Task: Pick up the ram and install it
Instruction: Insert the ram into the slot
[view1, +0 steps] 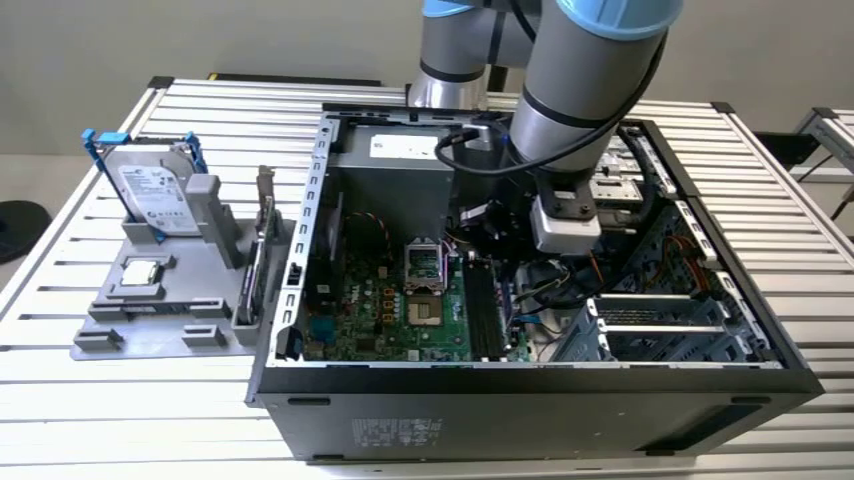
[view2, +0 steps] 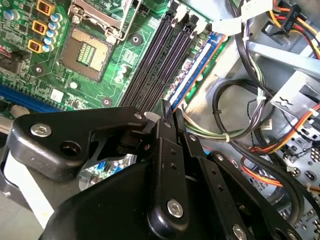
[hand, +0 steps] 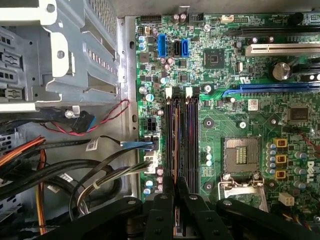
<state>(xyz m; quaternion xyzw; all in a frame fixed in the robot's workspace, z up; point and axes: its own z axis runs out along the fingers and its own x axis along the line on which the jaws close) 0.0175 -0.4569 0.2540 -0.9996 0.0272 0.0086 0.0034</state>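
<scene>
The ram (hand: 176, 145) is held on edge above the long memory slots (hand: 192, 140) of the motherboard (hand: 235, 90), just beside the empty processor socket (hand: 241, 155). In the second wrist view the same stick (view2: 192, 65) is showing its blue-green face and a row of small parts, running away from the claw's tips toward the white latches at the slots' far end. It is not yet seated.

The claw (hand: 176, 186) is sitting at the near end of the ram, its two dark fingers (hand: 167, 192) drawn close together with the stick's thin top edge between them, so it appears to be clamped on the ram; in the second wrist view the claw (view2: 166, 114) is meeting the stick at the same spot.

As a judgement, the ram is looking light, stiff and thin, but fragile: its chips and edge contacts would not take bending or sideways force. The narrow top edge is the sensible place to grip, with pressure going straight down along the slot.

Around the motherboard, bundled cables (hand: 75, 175) are lying beside the slots, inside the open computer case (view1: 287, 300). Beside the case, a hard drive (view1: 150, 195) is standing in a grey holder (view1: 134, 320) on the slatted bench (view1: 80, 420).
</scene>
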